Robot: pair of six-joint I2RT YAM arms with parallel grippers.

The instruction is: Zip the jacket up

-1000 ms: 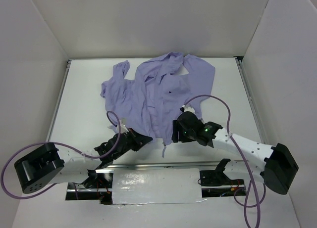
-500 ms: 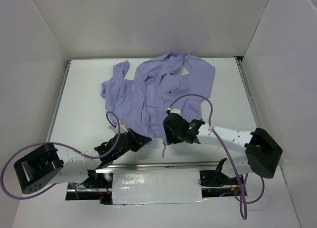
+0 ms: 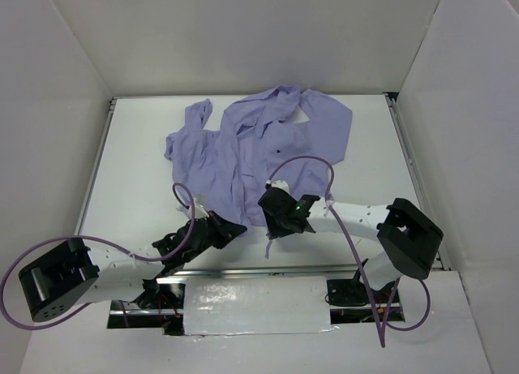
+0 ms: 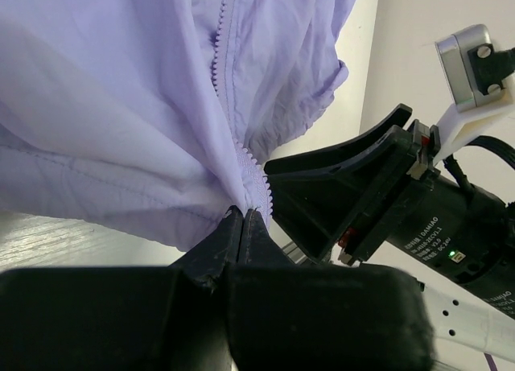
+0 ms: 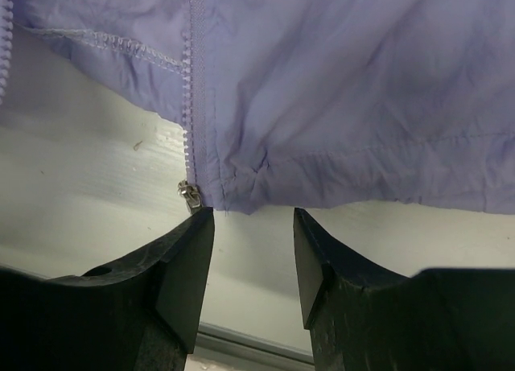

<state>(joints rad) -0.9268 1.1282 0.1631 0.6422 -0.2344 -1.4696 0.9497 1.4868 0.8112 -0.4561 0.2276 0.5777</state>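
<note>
The lavender jacket [image 3: 259,147] lies spread and crumpled on the white table, front unzipped. My left gripper [image 3: 241,227] is shut on the jacket's bottom hem at the zipper tape [image 4: 256,174]; the left wrist view shows the jacket [image 4: 121,105] hanging from the pinch. My right gripper [image 3: 272,226] is open, just short of the other front hem [image 5: 265,190]. The small metal zipper slider [image 5: 187,195] lies on the table at its left fingertip [image 5: 197,226]. The jacket [image 5: 338,81] fills the top of the right wrist view.
White walls enclose the table on three sides. A metal rail [image 3: 243,270] runs along the near edge by the arm bases. A loose lavender cord [image 3: 268,246] trails off the hem toward the rail. The right arm's body [image 4: 386,202] sits close beside my left fingers.
The right arm has swung left along the hem, bringing its gripper close to the left gripper. The left gripper has kept its hold and stayed in place.
</note>
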